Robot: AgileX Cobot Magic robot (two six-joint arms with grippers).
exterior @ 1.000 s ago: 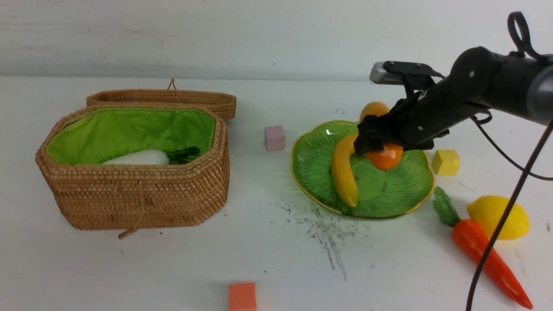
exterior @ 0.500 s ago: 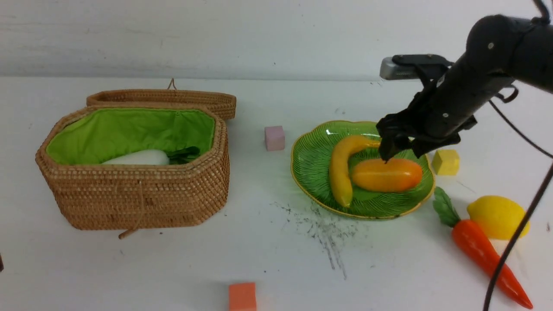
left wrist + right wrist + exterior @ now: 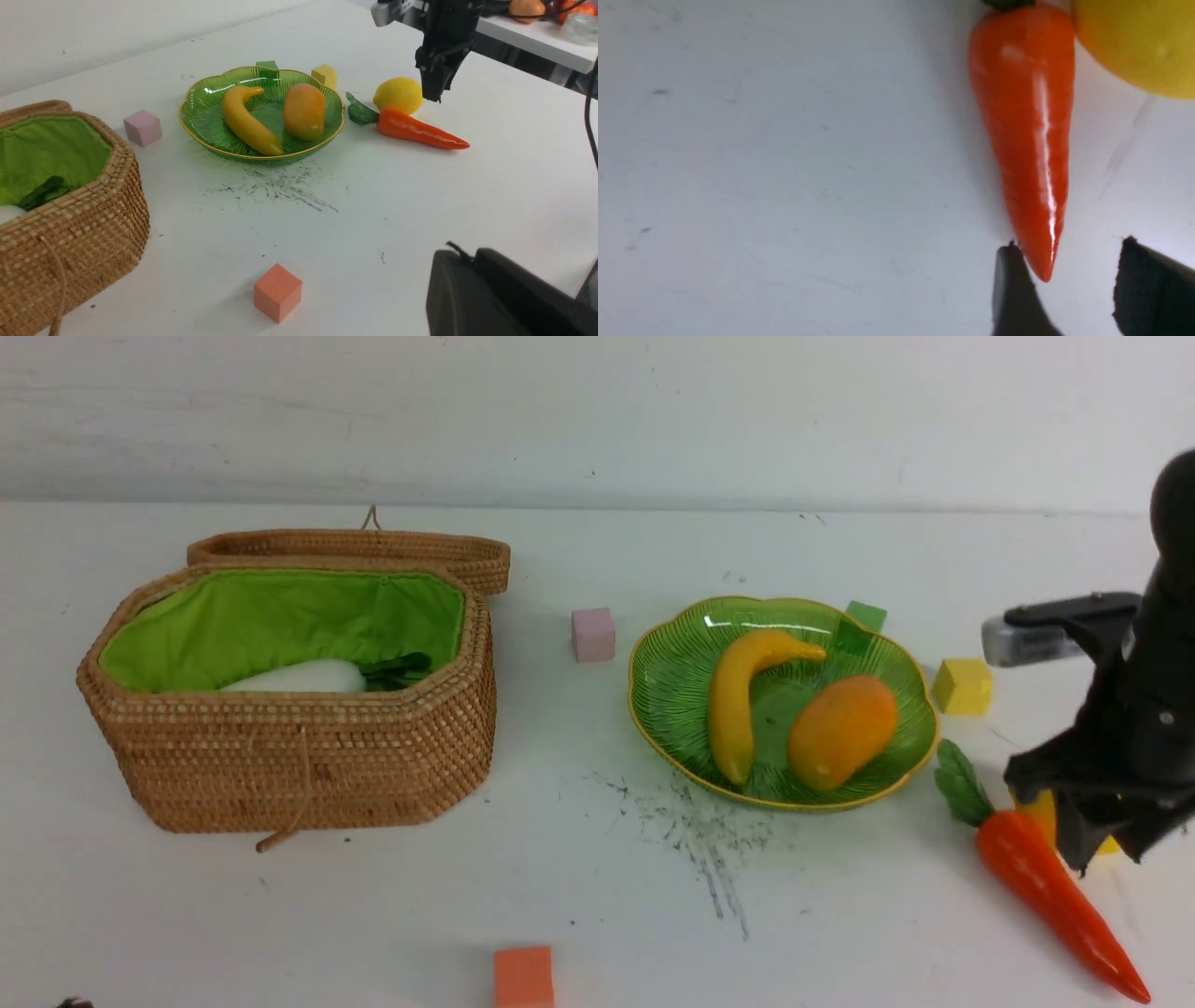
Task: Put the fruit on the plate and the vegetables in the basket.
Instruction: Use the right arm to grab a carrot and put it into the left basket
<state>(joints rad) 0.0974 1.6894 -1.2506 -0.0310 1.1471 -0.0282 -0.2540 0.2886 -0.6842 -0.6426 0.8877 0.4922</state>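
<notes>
The right gripper [image 3: 1088,845] hangs at the far right of the front view, a bit below the middle, and points down. Its two fingers [image 3: 1011,280] stand apart with nothing between them, only white table [image 3: 597,859]. It covers most of the yellow lemon [image 3: 398,94], which lies on the table. The orange-red carrot [image 3: 1046,877] lies just beside the lemon, in the lower right corner. Its green top points to the plate and its sharp tip points to the corner. In the right wrist view the tip shows just beside one finger.

The green plate [image 3: 672,681] sits right of the middle. The long banana [image 3: 733,700] and the plump mango [image 3: 840,730] lie on it, side by side.

The basket [image 3: 299,765] sits on the left with its lid [image 3: 373,549] lying back behind it. The white radish [image 3: 299,677] lies inside.

Small cubes sit around: pink cube [image 3: 594,634] left of the plate, green cube [image 3: 864,616] behind it, yellow cube [image 3: 963,685] to its right, and orange cube [image 3: 523,976] at the bottom edge.

The left gripper [image 3: 472,261] shows as a dark shape in its own wrist view, fingers pressed together, holding nothing.
</notes>
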